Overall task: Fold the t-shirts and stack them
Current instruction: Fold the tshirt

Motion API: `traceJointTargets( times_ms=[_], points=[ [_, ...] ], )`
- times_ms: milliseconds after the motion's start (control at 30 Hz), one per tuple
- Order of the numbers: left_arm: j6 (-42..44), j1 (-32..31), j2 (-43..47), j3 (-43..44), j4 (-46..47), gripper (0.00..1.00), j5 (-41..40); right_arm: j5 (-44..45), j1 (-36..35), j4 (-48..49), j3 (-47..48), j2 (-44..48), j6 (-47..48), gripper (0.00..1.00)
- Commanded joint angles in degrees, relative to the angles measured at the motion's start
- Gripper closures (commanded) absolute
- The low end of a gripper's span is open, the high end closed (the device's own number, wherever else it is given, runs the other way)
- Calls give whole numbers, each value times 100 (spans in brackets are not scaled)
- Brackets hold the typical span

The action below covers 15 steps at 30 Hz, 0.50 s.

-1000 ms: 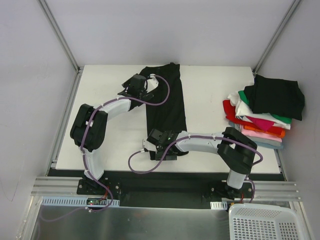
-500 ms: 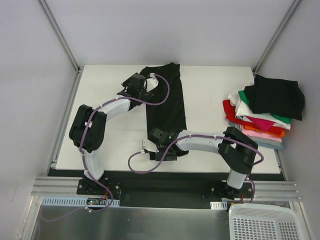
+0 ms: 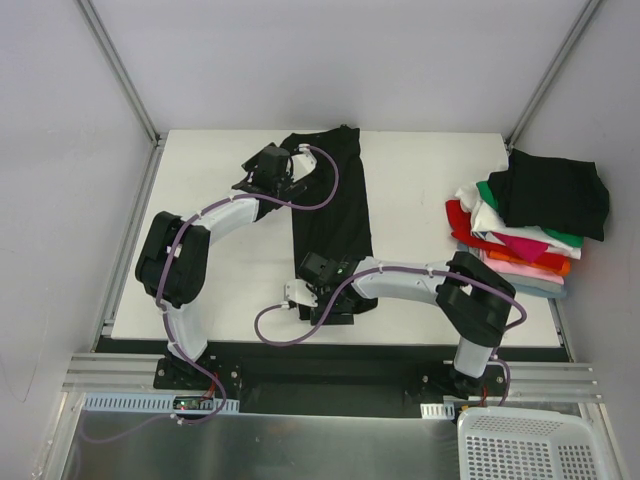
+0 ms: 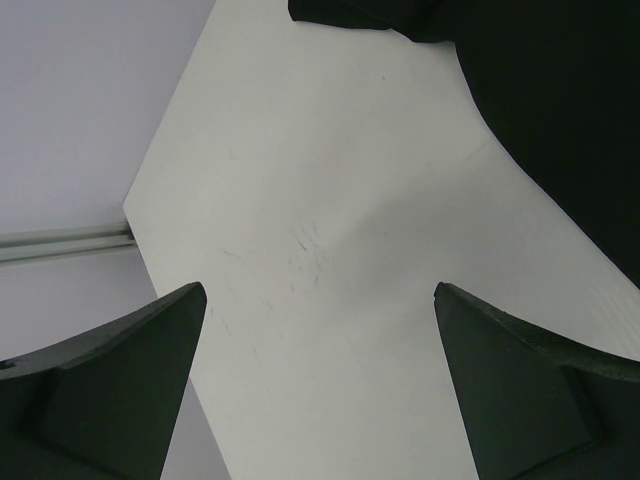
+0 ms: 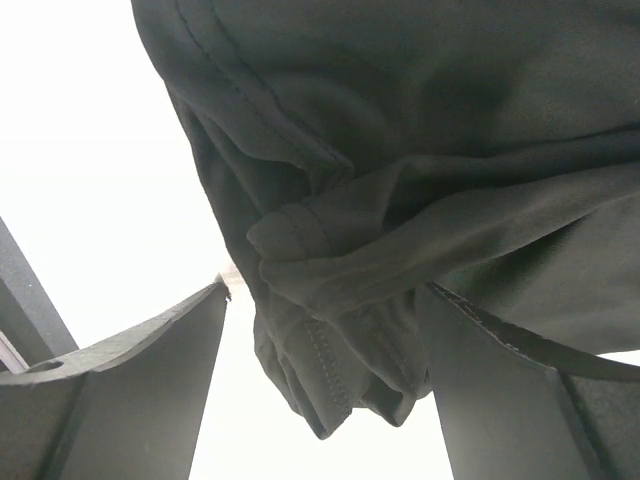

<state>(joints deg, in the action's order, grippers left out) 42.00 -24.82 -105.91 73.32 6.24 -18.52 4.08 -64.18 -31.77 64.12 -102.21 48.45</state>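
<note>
Straddling the bunched near hem of the black t-shirt (image 3: 335,205) on the desk (image 3: 420,190), right jaws stand apart, unclamped; left jaws gape beside its far-left edge. Likely limp, light cloth: pinch hem corners.

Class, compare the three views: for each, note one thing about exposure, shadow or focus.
Top external: even, sharp; the black t-shirt is a flat dark shape, few folds visible. Left wrist: table softly shaded, faint scuffs show; the fingers are dark silhouettes. Right wrist: table blown out white, yet the shirt's seams show clearly.
</note>
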Motion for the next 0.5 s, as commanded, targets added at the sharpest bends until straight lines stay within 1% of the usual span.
traceJointTargets(
  times_ms=[0,200,467],
  points=[
    [-16,-58,238,-37,105,1,-64,75,2,-110,-171,-448,-186,20],
    [-34,-67,237,-63,105,1,-46,576,11,4,-119,-632,-283,19],
    [-51,-67,246,-63,105,1,-28,884,64,110,-75,-765,-397,19]
  ],
)
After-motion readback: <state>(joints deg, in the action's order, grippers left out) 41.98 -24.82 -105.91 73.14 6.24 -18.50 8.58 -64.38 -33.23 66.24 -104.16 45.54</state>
